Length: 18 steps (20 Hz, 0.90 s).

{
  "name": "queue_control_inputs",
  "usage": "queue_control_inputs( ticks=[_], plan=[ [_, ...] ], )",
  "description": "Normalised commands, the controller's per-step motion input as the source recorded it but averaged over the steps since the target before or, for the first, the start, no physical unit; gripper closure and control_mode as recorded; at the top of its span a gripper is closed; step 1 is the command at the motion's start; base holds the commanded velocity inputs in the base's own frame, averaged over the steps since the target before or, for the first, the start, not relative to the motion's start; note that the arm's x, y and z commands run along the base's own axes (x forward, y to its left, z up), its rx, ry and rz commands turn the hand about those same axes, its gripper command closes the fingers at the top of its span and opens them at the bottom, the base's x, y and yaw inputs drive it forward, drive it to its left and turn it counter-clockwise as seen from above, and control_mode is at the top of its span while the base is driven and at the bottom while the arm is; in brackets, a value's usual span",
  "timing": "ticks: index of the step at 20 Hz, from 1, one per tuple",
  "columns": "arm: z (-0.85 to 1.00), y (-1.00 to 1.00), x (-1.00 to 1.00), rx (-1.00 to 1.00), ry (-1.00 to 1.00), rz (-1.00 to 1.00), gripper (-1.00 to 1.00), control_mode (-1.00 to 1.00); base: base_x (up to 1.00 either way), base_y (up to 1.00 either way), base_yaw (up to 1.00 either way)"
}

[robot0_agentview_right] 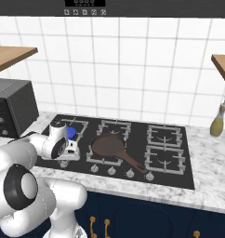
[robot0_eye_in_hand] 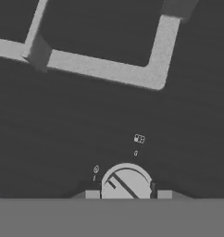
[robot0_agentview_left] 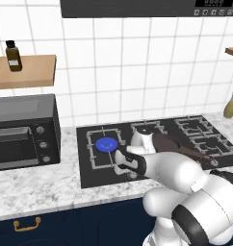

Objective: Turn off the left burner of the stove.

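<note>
Left burner (robot0_agentview_left: 106, 144): lit blue, far left of the stove (robot0_agentview_left: 89, 175).
Knob (robot0_eye_in_hand: 126, 183): small, rigid, smooth metal; you grip its round rim.
Jaws: closed narrow around knob.
Gripper (robot0_eye_in_hand: 128, 194): at stove's front edge.

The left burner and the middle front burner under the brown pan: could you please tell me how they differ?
The left burner shows a bright blue disc; the middle front burner's centre is hidden. The left one's square grey grate is bare; the middle one carries a round brown frying pan. Both sit on the flat black stove.

a rendered home kitchen, black stove (robot0_agentview_left: 152, 149) set in marble counter (robot0_agentview_left: 36, 187), white tiled wall (robot0_agentview_left: 118, 67), countertop oven (robot0_agentview_left: 23, 132)
</note>
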Motion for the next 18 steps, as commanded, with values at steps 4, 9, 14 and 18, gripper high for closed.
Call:
queue_control_inputs(
  ticks=[4,9,14,18],
  plan=[
    [-0.01,0.00,-0.14,-0.01,0.00,-0.98,1.00,-1.00,0.00,0.00,0.00],
    [-0.04,0.00,-0.11,-0.02,0.00,-0.99,1.00,-1.00,0.00,0.00,0.00],
    [-0.01,0.00,-0.07,-0.01,0.00,-1.00,1.00,-1.00,0.00,0.00,0.00],
    [-0.03,0.00,-0.11,0.00,0.01,-0.96,1.00,-1.00,0.00,0.00,0.00]
  ],
)
